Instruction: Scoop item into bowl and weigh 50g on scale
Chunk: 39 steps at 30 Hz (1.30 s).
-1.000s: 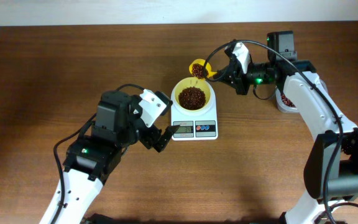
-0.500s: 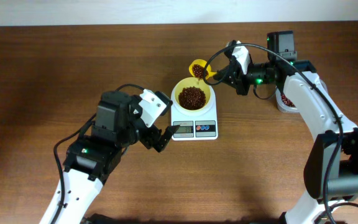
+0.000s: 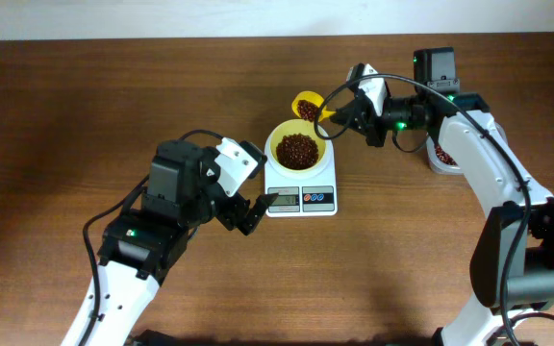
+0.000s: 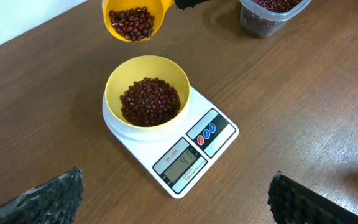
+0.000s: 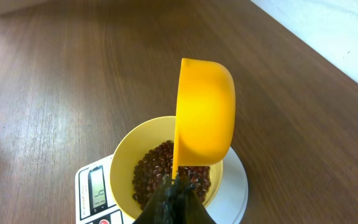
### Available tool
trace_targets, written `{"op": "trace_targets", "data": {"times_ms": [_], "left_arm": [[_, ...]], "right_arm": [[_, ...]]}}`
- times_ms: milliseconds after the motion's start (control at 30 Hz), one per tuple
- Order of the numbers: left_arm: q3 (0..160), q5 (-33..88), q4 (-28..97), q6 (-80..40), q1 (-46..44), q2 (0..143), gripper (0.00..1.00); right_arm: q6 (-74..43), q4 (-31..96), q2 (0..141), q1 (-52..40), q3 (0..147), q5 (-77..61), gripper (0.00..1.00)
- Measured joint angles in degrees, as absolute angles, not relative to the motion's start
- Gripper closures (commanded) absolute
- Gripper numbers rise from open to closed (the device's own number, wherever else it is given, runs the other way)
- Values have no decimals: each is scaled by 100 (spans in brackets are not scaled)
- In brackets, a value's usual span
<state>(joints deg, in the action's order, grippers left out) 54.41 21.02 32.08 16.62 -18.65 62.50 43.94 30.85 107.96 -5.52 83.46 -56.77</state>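
So the beans are mostly sitting in a loose pile in the bottom of the little yellow bowl. It's maybe a third full, with plenty of bare wall showing above them. The bowl sits square on the white scale and covers most of the top plate. The scale's grey display and its red and blue buttons face the near edge of the bench. There are digits lit up on the display, but I can't read them for sure.

Just past the bowl's far rim there's a yellow scoop held up in the air, not touching the bowl. It has a decent load of beans in it and it's tipped toward the bowl. From the right wrist view you mostly see its smooth outer side, with the bowl right underneath.

The right gripper has its fingers pinched on the scoop's handle end, reaching in from the right side.

The left gripper hangs high by the near left corner of the scale. Its fingers are spread wide with nothing between them, and they're not touching the scale.

Off to the right, well apart from the scale, there's a clear plastic container with more beans in it.
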Motion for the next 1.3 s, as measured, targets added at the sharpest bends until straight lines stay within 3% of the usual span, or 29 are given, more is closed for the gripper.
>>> {"op": "trace_targets", "data": {"times_ms": [1300], "left_arm": [[5441,2102,3208,1664,-1865,6250,1]], "right_arm": [[4716,3192,10796,-552,8346,-5677,96]]}}
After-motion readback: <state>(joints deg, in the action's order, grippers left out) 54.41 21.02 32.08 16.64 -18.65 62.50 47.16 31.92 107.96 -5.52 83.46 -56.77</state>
